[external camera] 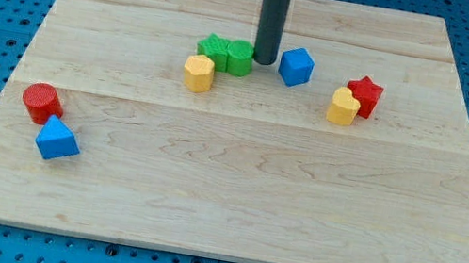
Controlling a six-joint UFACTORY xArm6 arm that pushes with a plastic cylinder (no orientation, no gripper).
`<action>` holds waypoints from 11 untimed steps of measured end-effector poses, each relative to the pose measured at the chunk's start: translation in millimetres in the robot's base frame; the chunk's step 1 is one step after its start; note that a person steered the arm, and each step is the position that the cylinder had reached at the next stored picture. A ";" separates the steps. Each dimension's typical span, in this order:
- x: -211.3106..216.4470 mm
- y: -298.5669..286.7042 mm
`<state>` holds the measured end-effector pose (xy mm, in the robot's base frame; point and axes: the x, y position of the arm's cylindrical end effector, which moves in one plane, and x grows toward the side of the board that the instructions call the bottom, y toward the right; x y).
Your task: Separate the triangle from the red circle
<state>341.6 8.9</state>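
Nothing of the separation looks done yet, operator. Your blue triangle sits at the near left of the tabletop, and the red circle lies just beyond it, slightly further left. The two look to be touching or as good as touching; you cannot make out a clear gap between them. So the pair you want parted is together.

Your rod stands well away from them, at the far middle of the tabletop. My tip rests there between two green blocks and a blue cube. It is right beside the nearer green block, apparently touching it, while the second green block lies on that one's left. The blue cube is just to the right of the tip, with a little space showing.

A yellow block sits just near of the green pair. Further right, another yellow block is pressed against a red star.

As for a claw, you have none on this arm, so nothing can be said of it being apart or together; only the rod is working.

By my reckoning the whole job remains: the tip must cross to the near left and get between triangle and circle, or push one of them off alone.
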 end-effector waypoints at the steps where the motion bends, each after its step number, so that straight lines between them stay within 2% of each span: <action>1: 0.0 -10.8; 3: 22.2 -13.0; 4: 15.8 -59.3; 6: 12.5 -65.1; 7: 29.6 -73.6; 9: 49.5 -63.5; 10: 61.2 -32.9; 11: 102.2 5.2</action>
<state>443.8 14.1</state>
